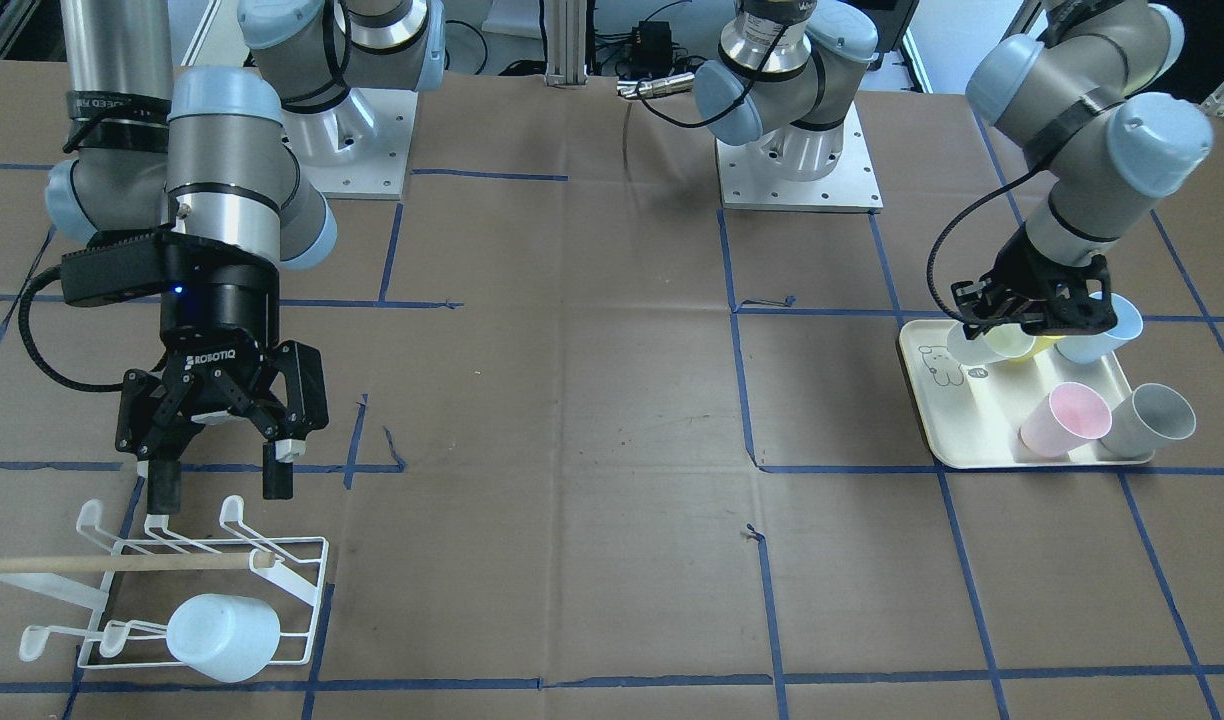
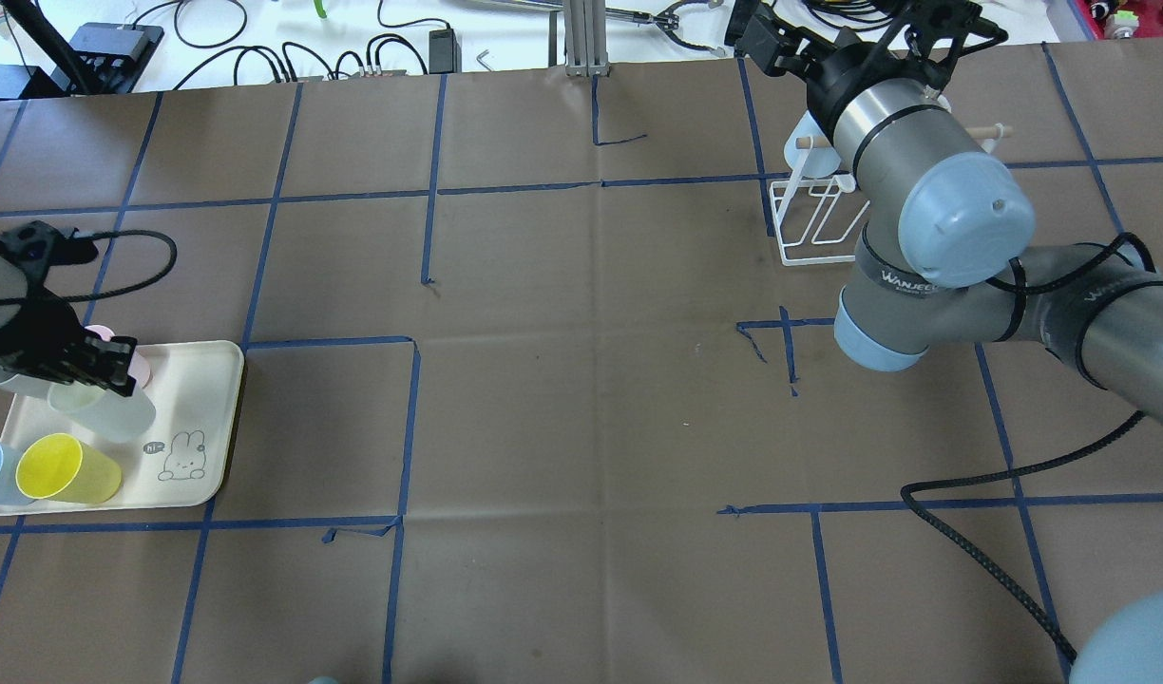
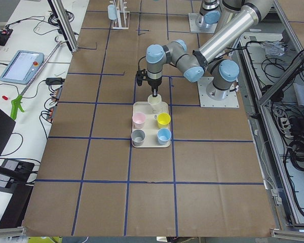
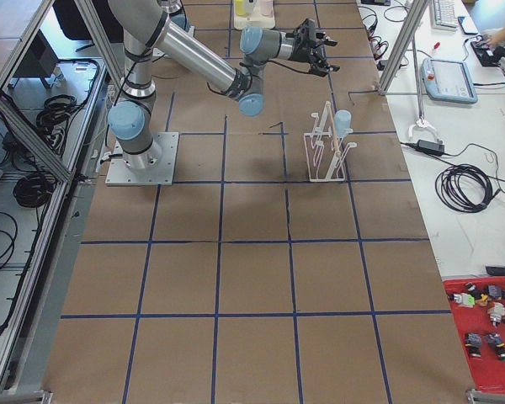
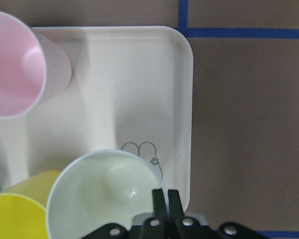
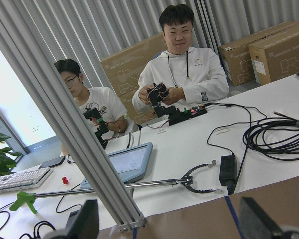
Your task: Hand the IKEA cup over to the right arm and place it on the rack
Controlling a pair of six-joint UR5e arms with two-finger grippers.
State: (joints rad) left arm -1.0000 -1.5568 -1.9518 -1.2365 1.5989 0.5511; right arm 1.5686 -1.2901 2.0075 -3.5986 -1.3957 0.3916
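Observation:
My left gripper (image 1: 1032, 312) is over the cream bear tray (image 1: 972, 440), shut on the rim of a pale whitish cup (image 1: 980, 346). In the left wrist view its fingers (image 5: 160, 205) pinch that cup's wall (image 5: 104, 199), and the cup is tilted beside a yellow cup (image 5: 15, 214). I cannot tell whether it touches the tray. My right gripper (image 1: 222, 480) is open and empty high above the white wire rack (image 1: 297, 600) with a wooden handle (image 1: 122, 563). A pale cup (image 1: 222, 636) hangs on a rack prong.
Pink (image 1: 1064, 420), grey (image 1: 1154, 420), blue (image 1: 1100, 338) and yellow (image 2: 68, 468) cups lie on the tray (image 2: 201, 380). Blue tape lines grid the brown table. Two operators sit beyond the far table edge in the right wrist view (image 6: 182, 69).

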